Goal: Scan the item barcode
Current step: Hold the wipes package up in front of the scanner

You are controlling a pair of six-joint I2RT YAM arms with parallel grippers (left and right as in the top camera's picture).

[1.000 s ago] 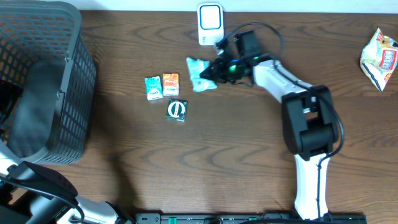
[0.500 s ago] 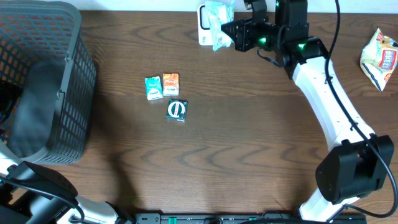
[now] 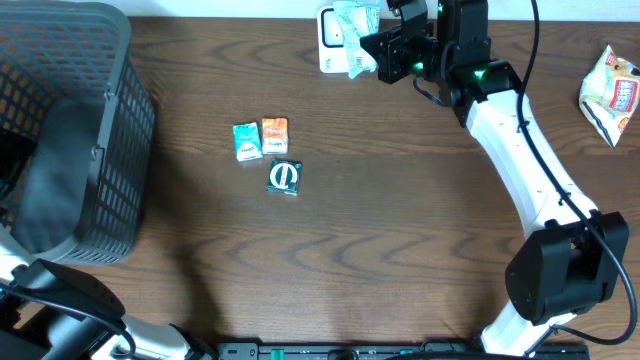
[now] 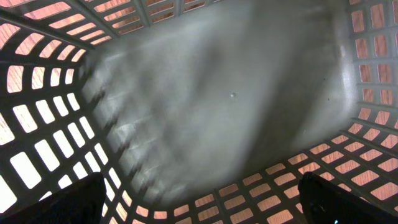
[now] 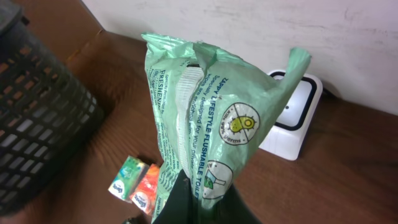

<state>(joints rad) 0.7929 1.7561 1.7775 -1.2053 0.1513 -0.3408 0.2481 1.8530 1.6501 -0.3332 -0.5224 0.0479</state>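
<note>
At nine o'clock, the left gripper (image 4: 199,208) is hanging inside the basket (image 3: 130,150), fingers spread wide, grasping nothing. At twelve o'clock, the right gripper (image 3: 374,50) is clenching the green packet (image 3: 355,20) upright, close to the white scanner (image 3: 332,42).

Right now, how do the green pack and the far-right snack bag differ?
The green pack is held up by the right tool at the scanner; the snack bag lies alone on the table. The green pack is pale green, the snack bag yellow and white. Both are crinkly plastic.
</note>
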